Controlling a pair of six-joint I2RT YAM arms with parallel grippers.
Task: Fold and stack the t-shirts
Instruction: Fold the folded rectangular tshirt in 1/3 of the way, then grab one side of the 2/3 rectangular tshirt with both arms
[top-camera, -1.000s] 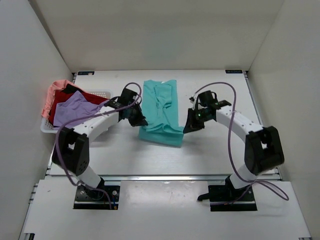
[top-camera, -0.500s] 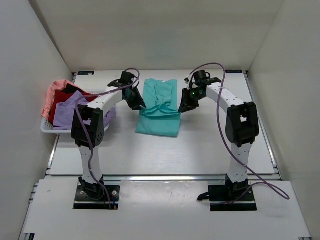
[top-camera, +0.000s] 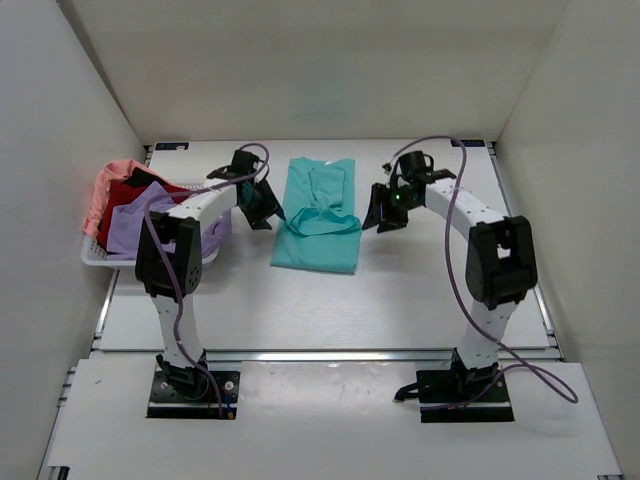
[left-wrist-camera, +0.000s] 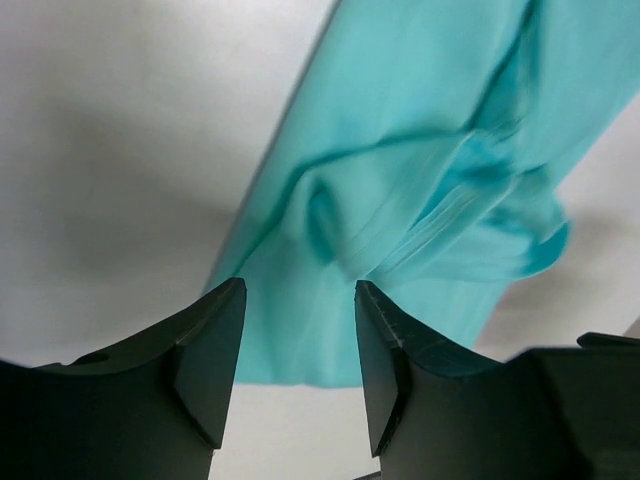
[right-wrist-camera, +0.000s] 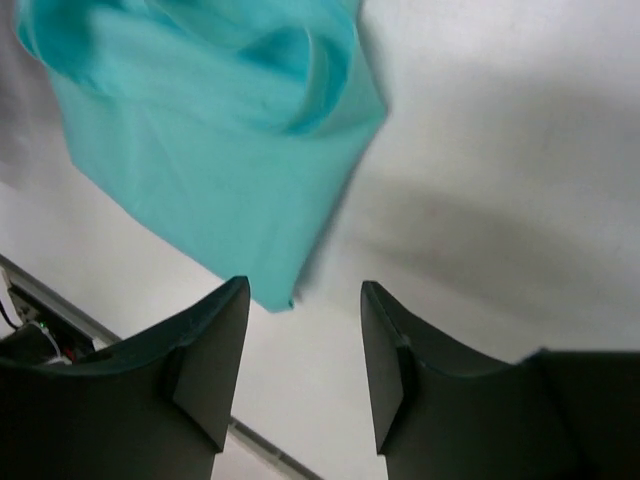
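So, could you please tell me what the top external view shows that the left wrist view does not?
Only the top external view shows the white basket holding the lavender t-shirt, dark red t-shirt and salmon t-shirt, plus the right gripper. Only the left wrist view shows the left gripper close up, jaws parted with nothing between them, and the bunched crease in the cloth. Both show the teal t-shirt lying on the table.

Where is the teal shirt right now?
In the top view, the teal shirt lies in the middle, between the left gripper and the right gripper, to the right of the basket.
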